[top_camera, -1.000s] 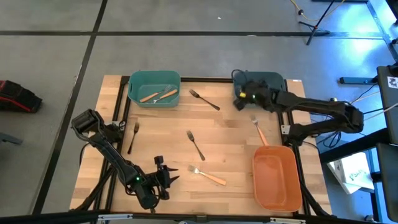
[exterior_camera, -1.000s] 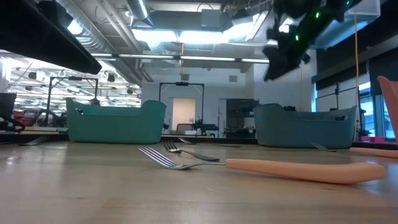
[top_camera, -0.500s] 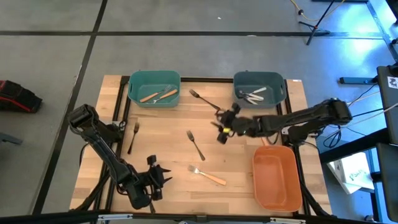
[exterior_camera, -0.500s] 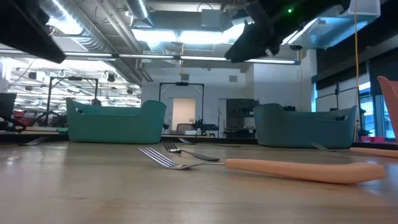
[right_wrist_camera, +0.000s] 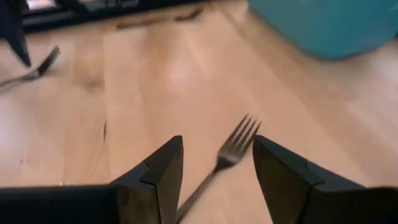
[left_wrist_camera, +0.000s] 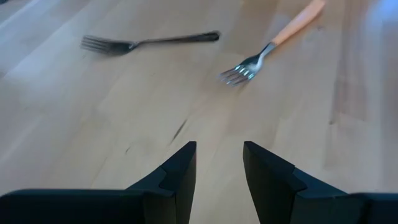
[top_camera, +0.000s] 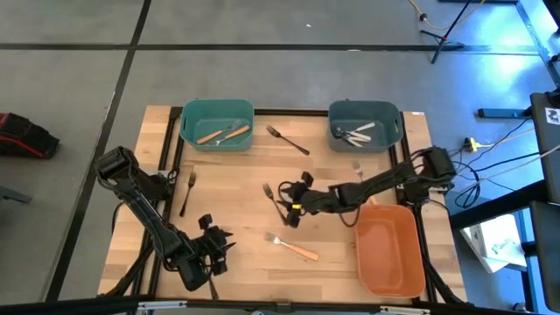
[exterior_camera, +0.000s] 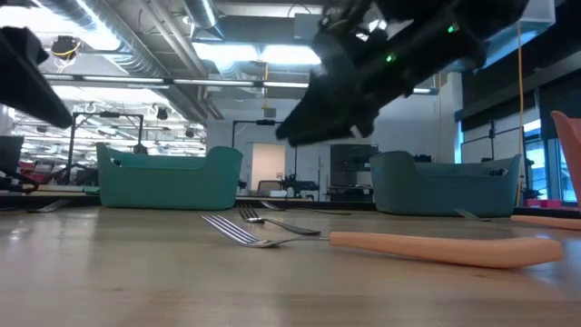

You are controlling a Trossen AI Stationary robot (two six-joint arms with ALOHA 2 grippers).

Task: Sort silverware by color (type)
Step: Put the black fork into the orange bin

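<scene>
My right gripper (top_camera: 285,206) reaches to the table's middle, open, above a dark metal fork (top_camera: 276,203). In the right wrist view that fork (right_wrist_camera: 229,152) lies flat on the wood between my two fingers, untouched. My left gripper (top_camera: 220,241) hovers open near the near-left corner. From its wrist view an orange-handled fork (left_wrist_camera: 273,46) and the dark fork (left_wrist_camera: 149,42) lie ahead. More loose forks lie flat: one dark (top_camera: 287,140), one dark (top_camera: 186,192), one orange-handled (top_camera: 291,247). Another orange-handled one (top_camera: 360,175) is partly under my right arm.
The left teal bin (top_camera: 185,122) holds orange-handled utensils. The right teal bin (top_camera: 395,122) holds pale and dark ones. An orange bin (top_camera: 360,254) sits at the near right. Bare wood lies between the forks. In the low view the orange-handled fork (exterior_camera: 436,247) lies in front.
My right gripper has swung from above the right teal bin toward the table's middle and near side, coming down over the dark fork, still open. My left gripper has drifted slightly toward the table's left edge. No fork has moved.
</scene>
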